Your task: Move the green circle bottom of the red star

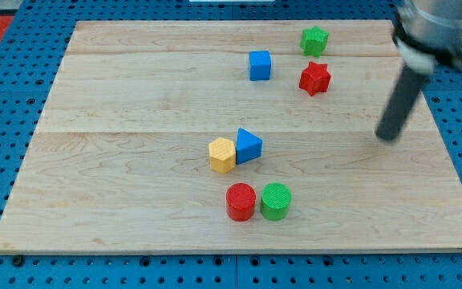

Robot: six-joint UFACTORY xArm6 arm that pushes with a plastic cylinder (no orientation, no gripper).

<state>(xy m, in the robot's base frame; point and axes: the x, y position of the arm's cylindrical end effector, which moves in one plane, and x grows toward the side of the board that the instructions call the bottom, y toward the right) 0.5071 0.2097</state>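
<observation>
The green circle point(276, 201) lies near the view's bottom middle of the wooden board point(119, 160), touching or almost touching a red circle point(241, 201) on its left. The red star point(314, 78) lies near the view's top right, far above the green circle. My tip point(388, 136) is at the view's right, to the right of and below the red star, well above and to the right of the green circle. It touches no block.
A green star point(314, 39) sits just above the red star. A blue cube point(259, 65) lies left of the red star. A yellow hexagon point(222, 155) and a blue triangle point(249, 146) sit together at the board's middle.
</observation>
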